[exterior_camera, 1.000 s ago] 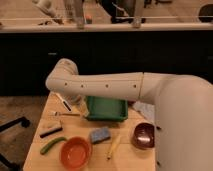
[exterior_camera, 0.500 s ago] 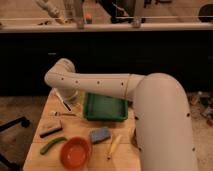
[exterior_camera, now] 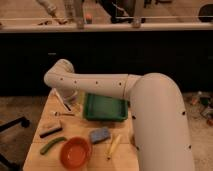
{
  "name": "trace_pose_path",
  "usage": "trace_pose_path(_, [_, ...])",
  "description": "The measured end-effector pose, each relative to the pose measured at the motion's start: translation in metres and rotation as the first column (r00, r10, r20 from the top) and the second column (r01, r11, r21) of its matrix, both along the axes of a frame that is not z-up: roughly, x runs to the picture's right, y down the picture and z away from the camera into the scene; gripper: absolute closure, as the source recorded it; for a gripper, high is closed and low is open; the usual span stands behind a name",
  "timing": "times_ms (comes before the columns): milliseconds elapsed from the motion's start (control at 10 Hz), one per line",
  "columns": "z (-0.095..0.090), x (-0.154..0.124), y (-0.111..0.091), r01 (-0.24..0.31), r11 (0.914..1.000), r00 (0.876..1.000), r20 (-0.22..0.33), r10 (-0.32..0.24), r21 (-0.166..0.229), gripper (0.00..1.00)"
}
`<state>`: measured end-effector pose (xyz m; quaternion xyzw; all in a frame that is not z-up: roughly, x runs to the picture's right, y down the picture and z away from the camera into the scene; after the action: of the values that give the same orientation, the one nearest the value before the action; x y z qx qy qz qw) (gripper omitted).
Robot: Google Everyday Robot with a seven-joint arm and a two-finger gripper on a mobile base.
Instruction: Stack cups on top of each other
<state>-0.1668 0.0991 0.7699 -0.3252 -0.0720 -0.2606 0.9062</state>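
Observation:
A pale translucent green cup (exterior_camera: 75,97) stands at the table's back left, just left of the green tray (exterior_camera: 103,108), partly hidden by my arm. My white arm sweeps in from the right and bends at the far left. My gripper (exterior_camera: 64,102) hangs down from it right beside the cup, on its left, with dark fingers pointing at the tabletop. The jaws look open with nothing between them. No other cup shows; my arm covers the right side of the table.
On the wooden table (exterior_camera: 37,152) lie an orange bowl (exterior_camera: 76,151), a blue sponge (exterior_camera: 99,134), a yellow banana-like item (exterior_camera: 112,145), a green vegetable (exterior_camera: 51,145), a dark bar (exterior_camera: 51,130) and a small utensil (exterior_camera: 63,114). A dark counter runs behind.
My arm has swung further across the view and now hides the maroon bowl at the right. The gripper stays near the table's back left corner.

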Motion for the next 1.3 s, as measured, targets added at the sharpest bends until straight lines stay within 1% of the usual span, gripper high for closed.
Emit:
trace_pose_path(100, [0.0,0.001,0.001,-0.005,1.0,1.0,0.0,0.005,0.0,0.2])
trace_pose_path(200, [0.003,0.002,0.001,-0.042,0.9991,0.999,0.007,0.042,0.006,0.2])
trace_pose_path(300, [0.008,0.004,0.002,-0.091,0.9958,0.996,0.004,0.091,0.006,0.2])
trace_pose_path(400, [0.013,0.005,0.001,-0.154,0.988,0.988,0.001,0.154,0.013,0.2])
trace_pose_path(500, [0.015,0.004,-0.002,-0.22,0.9754,0.976,0.005,0.219,0.02,0.2])
trace_pose_path(600, [0.016,0.004,-0.004,-0.257,0.9662,0.967,0.005,0.257,0.025,0.2])
trace_pose_path(700, [0.017,0.004,-0.007,-0.298,0.9541,0.955,0.003,0.298,0.032,0.2])
trace_pose_path(800, [0.018,-0.002,-0.011,-0.319,0.9467,0.948,0.004,0.319,0.043,0.2])
trace_pose_path(900, [0.019,-0.007,-0.013,-0.328,0.9433,0.945,0.004,0.328,0.051,0.2])
trace_pose_path(1000, [0.021,-0.017,-0.017,-0.327,0.9432,0.945,0.002,0.328,0.058,0.2])
trace_pose_path(1100, [0.026,-0.028,-0.02,-0.315,0.9464,0.948,-0.01,0.317,0.07,0.2])
trace_pose_path(1300, [0.034,-0.037,-0.021,-0.297,0.9518,0.954,-0.028,0.3,0.076,0.2])
